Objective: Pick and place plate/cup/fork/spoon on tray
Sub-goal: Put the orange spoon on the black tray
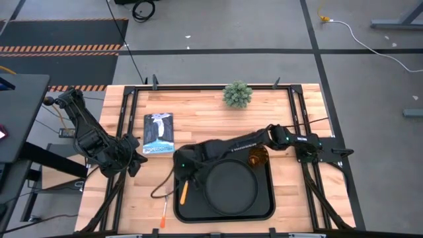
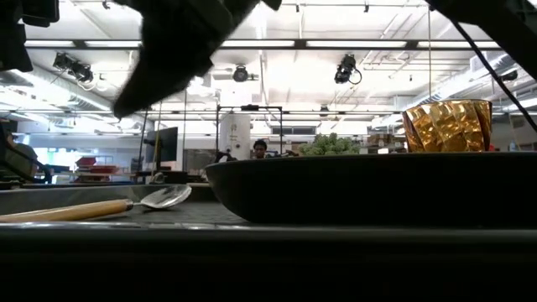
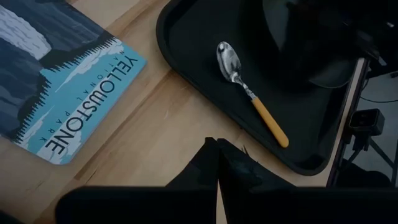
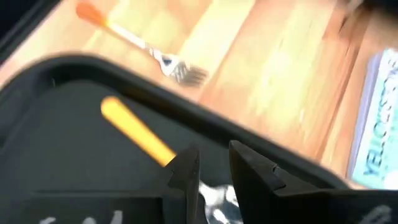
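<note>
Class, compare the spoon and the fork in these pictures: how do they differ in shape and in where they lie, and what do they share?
The yellow-handled silver spoon ends in a smooth oval bowl; the orange-handled silver fork ends in tines. The spoon lies inside the black rectangular tray, by its left edge; the fork lies on the wooden table, outside the tray. The right gripper hangs just over the spoon; the tray's edge is near the fork. Both are small, with metal heads and warm-coloured handles.

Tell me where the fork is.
The fork lies on the bare table in the high view, just off the tray's near-left corner.
</note>
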You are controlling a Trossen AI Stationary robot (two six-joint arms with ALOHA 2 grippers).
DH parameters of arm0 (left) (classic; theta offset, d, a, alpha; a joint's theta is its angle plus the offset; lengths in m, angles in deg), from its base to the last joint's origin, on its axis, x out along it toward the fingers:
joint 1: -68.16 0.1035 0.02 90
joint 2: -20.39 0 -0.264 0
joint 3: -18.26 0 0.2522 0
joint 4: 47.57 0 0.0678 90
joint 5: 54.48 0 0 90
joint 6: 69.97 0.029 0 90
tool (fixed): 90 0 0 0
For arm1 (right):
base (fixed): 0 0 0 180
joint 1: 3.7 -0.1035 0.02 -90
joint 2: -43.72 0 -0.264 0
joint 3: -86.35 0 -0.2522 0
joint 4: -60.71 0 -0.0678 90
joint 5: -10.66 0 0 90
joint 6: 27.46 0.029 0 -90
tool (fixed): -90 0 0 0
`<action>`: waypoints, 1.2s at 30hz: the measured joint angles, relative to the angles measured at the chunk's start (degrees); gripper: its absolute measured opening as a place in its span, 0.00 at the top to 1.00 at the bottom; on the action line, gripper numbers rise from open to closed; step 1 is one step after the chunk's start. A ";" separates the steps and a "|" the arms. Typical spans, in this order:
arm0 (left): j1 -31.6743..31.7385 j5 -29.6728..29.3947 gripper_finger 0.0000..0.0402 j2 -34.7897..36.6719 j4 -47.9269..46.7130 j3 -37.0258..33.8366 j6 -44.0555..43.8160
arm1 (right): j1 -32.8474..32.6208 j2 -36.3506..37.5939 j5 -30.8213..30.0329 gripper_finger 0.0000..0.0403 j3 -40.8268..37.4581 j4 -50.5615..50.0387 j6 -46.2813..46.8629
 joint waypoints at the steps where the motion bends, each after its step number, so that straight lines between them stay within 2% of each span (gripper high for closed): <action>1: -0.01 -0.16 0.98 0.00 -0.02 0.00 0.02 | -0.59 0.00 -0.60 0.77 0.00 1.01 0.55; 6: 0.01 -0.83 0.98 0.00 -0.02 0.00 0.53 | -3.14 0.00 -4.86 0.77 0.00 3.83 2.74; 13: 0.00 -0.83 0.98 0.00 -0.09 0.00 2.40 | -6.04 0.00 -10.07 0.77 0.00 0.27 8.97; 19: 0.00 -0.84 0.98 0.00 -0.11 0.00 3.87 | -8.28 0.02 -18.22 0.75 -1.23 -0.69 11.42; 22: -0.01 -0.83 0.98 0.00 -0.11 0.00 3.87 | -8.69 0.02 -20.01 0.71 -4.13 -0.06 10.04; 27: 0.01 -0.85 0.98 0.00 0.00 0.00 4.88 | -8.22 -0.02 -20.22 0.60 -9.17 1.68 13.39; 30: -0.01 -1.49 0.98 0.00 0.00 0.00 4.94 | -7.79 0.15 -22.48 0.54 -10.60 3.05 13.46; 36: 0.01 -1.81 0.98 0.00 0.50 0.00 4.82 | -6.66 0.02 -25.58 0.50 -13.29 4.07 12.73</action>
